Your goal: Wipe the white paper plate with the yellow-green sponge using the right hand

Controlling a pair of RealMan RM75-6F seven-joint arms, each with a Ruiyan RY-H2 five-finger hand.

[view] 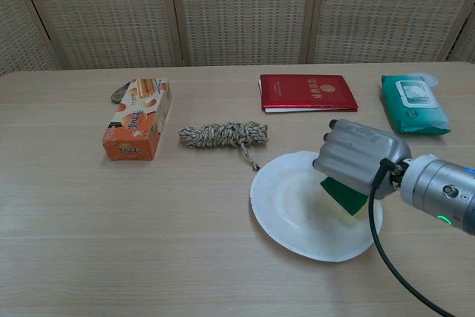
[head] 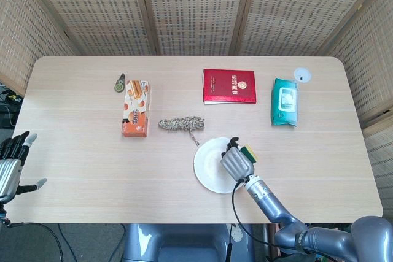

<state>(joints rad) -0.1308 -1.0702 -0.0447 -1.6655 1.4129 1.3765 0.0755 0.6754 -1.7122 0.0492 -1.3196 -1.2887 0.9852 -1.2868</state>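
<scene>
The white paper plate (head: 209,165) (view: 293,209) lies on the table near its front edge, right of centre. My right hand (head: 236,162) (view: 358,158) is over the plate's right half and holds the yellow-green sponge (head: 249,151) (view: 344,197), green side showing. The hand covers most of the sponge. My left hand (head: 12,161) hangs off the table's left edge with its fingers spread and nothing in it; the chest view does not show it.
A coiled rope (head: 180,124) (view: 223,136) lies just behind the plate's left side. A snack box (head: 136,108) (view: 137,118) stands further left. A red booklet (head: 229,86) (view: 306,92) and a green wipes pack (head: 285,101) (view: 414,103) lie at the back right.
</scene>
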